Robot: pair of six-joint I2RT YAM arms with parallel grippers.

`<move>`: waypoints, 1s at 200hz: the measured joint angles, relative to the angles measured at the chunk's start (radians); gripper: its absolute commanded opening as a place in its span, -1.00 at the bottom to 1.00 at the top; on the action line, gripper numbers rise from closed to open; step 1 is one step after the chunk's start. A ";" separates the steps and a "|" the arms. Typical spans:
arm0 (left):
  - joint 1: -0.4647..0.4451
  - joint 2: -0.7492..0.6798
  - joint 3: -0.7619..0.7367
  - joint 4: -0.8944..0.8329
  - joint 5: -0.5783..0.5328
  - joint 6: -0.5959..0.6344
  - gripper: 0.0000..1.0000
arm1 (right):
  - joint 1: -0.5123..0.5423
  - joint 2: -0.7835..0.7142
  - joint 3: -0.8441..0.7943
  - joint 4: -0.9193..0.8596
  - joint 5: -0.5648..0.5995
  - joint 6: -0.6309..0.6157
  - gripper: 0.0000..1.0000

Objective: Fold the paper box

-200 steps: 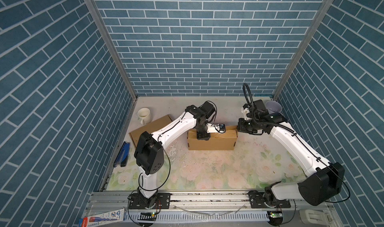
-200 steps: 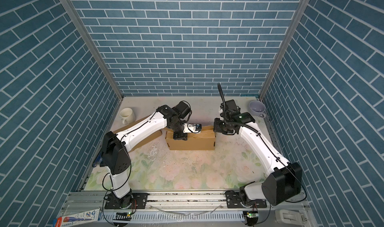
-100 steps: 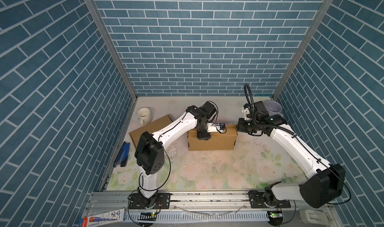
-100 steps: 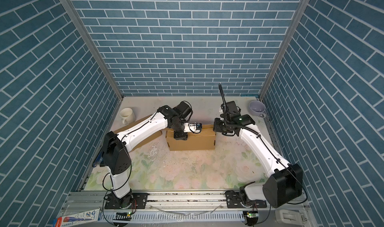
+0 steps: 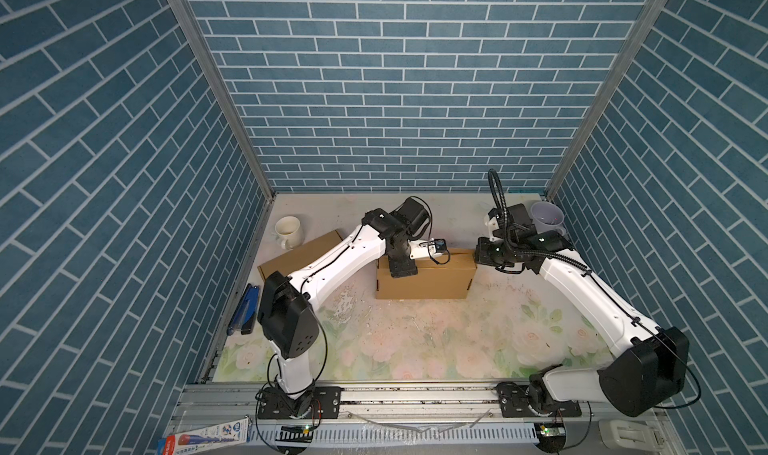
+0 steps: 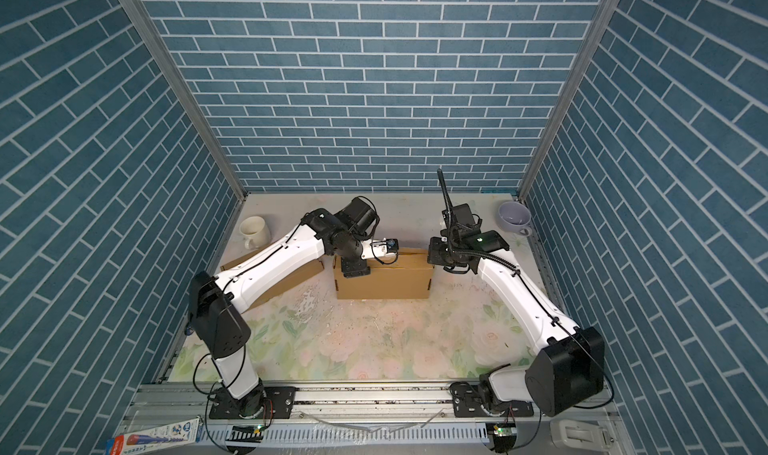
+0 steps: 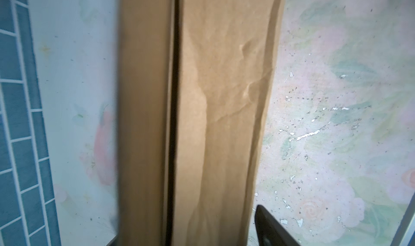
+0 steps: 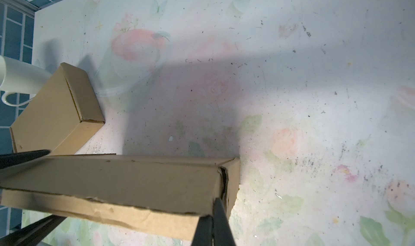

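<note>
The paper box (image 5: 424,282) (image 6: 382,282) is a long brown cardboard carton standing on its narrow side mid-table. My left gripper (image 5: 401,268) (image 6: 355,268) comes down over its left top end. In the left wrist view the box's top edge (image 7: 224,121) runs between the jaws of the open left gripper (image 7: 186,227), with one dark finger (image 7: 269,229) beside the box, apart from it. My right gripper (image 5: 478,257) (image 6: 432,257) (image 8: 213,222) is shut, its tips against the flap slit at the box's right end (image 8: 229,182).
A second, flat brown box (image 5: 299,253) (image 8: 56,112) lies at the left, partly under my left arm. A white mug (image 5: 288,230) (image 6: 254,230) stands behind it. A lavender cup (image 5: 547,216) (image 6: 514,216) sits in the back right corner. A blue object (image 5: 245,307) lies along the left wall.
My left gripper's jaws have spread apart over the box's top edge. My left arm has risen and shifted a little; my right arm has stayed almost where it was.
</note>
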 measured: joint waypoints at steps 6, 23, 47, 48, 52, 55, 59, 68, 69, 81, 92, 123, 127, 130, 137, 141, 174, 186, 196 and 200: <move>0.000 -0.024 -0.007 0.008 0.002 -0.004 0.57 | 0.000 0.000 0.000 0.001 0.002 0.000 -1.00; 0.000 -0.086 -0.032 0.039 0.013 -0.018 0.58 | 0.001 0.000 -0.002 0.005 0.007 0.000 -1.00; 0.004 -0.151 -0.077 0.090 0.034 -0.060 0.66 | 0.003 0.000 -0.002 0.005 0.026 0.000 -1.00; 0.004 -0.153 -0.079 0.092 0.035 -0.061 0.66 | 0.003 0.000 -0.002 0.005 0.026 0.000 -1.00; 0.007 -0.164 -0.090 0.106 0.037 -0.074 0.66 | 0.003 0.000 -0.002 0.005 0.029 0.000 -1.00; 0.010 -0.173 -0.100 0.117 0.039 -0.082 0.66 | 0.004 0.000 -0.002 0.005 0.032 0.000 -1.00; 0.015 -0.187 -0.114 0.131 0.042 -0.097 0.66 | 0.004 0.000 -0.002 0.004 0.033 0.000 -1.00; 0.034 -0.224 -0.154 0.166 0.045 -0.129 0.65 | 0.005 0.000 -0.002 0.004 0.038 0.000 -1.00; 0.036 -0.228 -0.158 0.168 0.045 -0.132 0.64 | 0.005 0.000 -0.002 0.004 0.039 0.000 -1.00; 0.083 -0.285 -0.210 0.204 0.053 -0.180 0.56 | 0.006 0.000 -0.002 0.002 0.044 0.000 -1.00; 0.137 -0.330 -0.246 0.227 0.066 -0.225 0.48 | 0.006 0.000 -0.002 0.001 0.050 0.000 -1.00; 0.275 -0.412 -0.320 0.270 0.138 -0.319 0.46 | 0.007 0.000 -0.002 -0.001 0.060 0.000 -1.00; 0.283 -0.415 -0.327 0.274 0.144 -0.325 0.47 | 0.008 0.000 -0.002 -0.001 0.061 0.000 -1.00; 0.288 -0.417 -0.332 0.277 0.147 -0.330 0.48 | 0.008 0.000 -0.002 -0.001 0.061 0.000 -1.00; 0.296 -0.416 -0.338 0.282 0.155 -0.336 0.49 | 0.008 0.000 -0.002 -0.002 0.061 0.000 -1.00; 0.301 -0.414 -0.341 0.287 0.160 -0.338 0.50 | 0.008 0.000 -0.002 -0.002 0.061 -0.001 -1.00; 0.355 -0.379 -0.342 0.316 0.220 -0.334 0.48 | 0.010 0.000 -0.004 -0.001 0.061 -0.008 -1.00; 0.378 -0.350 -0.330 0.314 0.246 -0.319 0.43 | 0.012 0.000 -0.004 -0.001 0.061 -0.008 -1.00; 0.389 -0.319 -0.310 0.308 0.261 -0.304 0.39 | 0.014 0.000 -0.004 0.000 0.061 -0.008 -1.00; 0.393 -0.301 -0.299 0.304 0.266 -0.296 0.38 | 0.014 0.000 -0.005 0.000 0.062 -0.008 -1.00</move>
